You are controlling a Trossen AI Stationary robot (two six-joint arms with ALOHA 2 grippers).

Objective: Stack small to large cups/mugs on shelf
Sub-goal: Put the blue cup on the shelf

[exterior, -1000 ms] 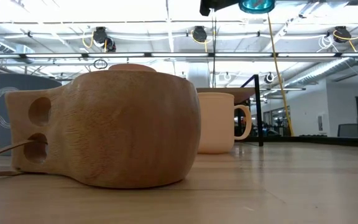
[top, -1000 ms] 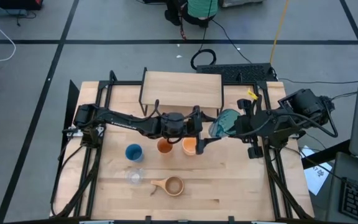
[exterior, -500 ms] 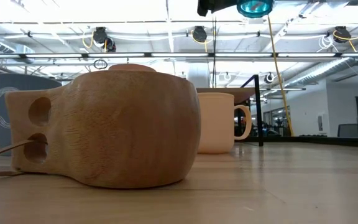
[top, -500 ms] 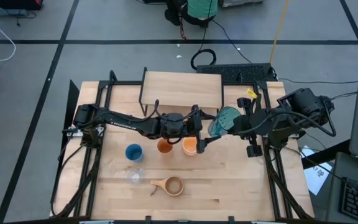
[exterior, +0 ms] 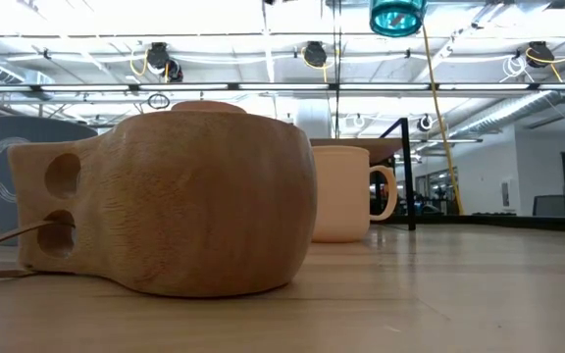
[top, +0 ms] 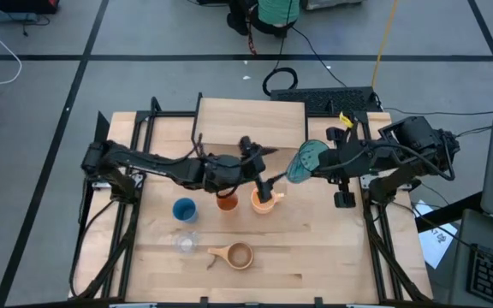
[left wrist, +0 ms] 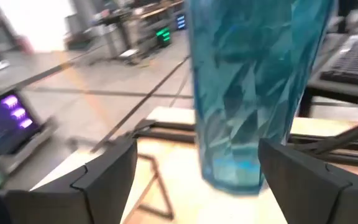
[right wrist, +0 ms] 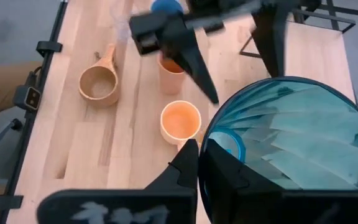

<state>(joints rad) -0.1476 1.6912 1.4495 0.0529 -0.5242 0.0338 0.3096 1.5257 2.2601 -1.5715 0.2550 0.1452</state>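
Note:
My right gripper [top: 319, 161] is shut on the teal textured tumbler [top: 305, 161], held high over the table's right half; its base shows in the low view [exterior: 397, 15]. My left gripper [top: 262, 164] is open and empty just left of the tumbler, and the tumbler stands ahead of its spread fingers in the left wrist view [left wrist: 253, 93]. On the table stand the orange handled mug [top: 264, 201], orange-brown tumbler [top: 226, 201], blue cup [top: 184, 209], clear glass [top: 185, 244] and tan wooden cup [top: 236, 255]. The shelf [top: 251, 120] stands at the far edge. My right gripper holds the teal tumbler by its rim wall [right wrist: 205, 142], on the side toward the arm, with one finger [right wrist: 225, 177] inside the mouth and the other [right wrist: 184, 168] outside. The fingers come from the table's right. The tumbler hangs clear of the table, base down, slightly tilted.
The wooden cup [exterior: 165, 196] fills the front of the low view, with the orange mug [exterior: 346, 191] behind it. Black frame rails [top: 375, 239] run along both table sides. Bare tabletop [top: 332, 248] lies at the near right.
My left gripper has drawn back from the teal tumbler toward the table's left and turned, and its whole arm has shifted left. My right gripper has kept the tumbler aloft and carried it slightly toward the far edge.

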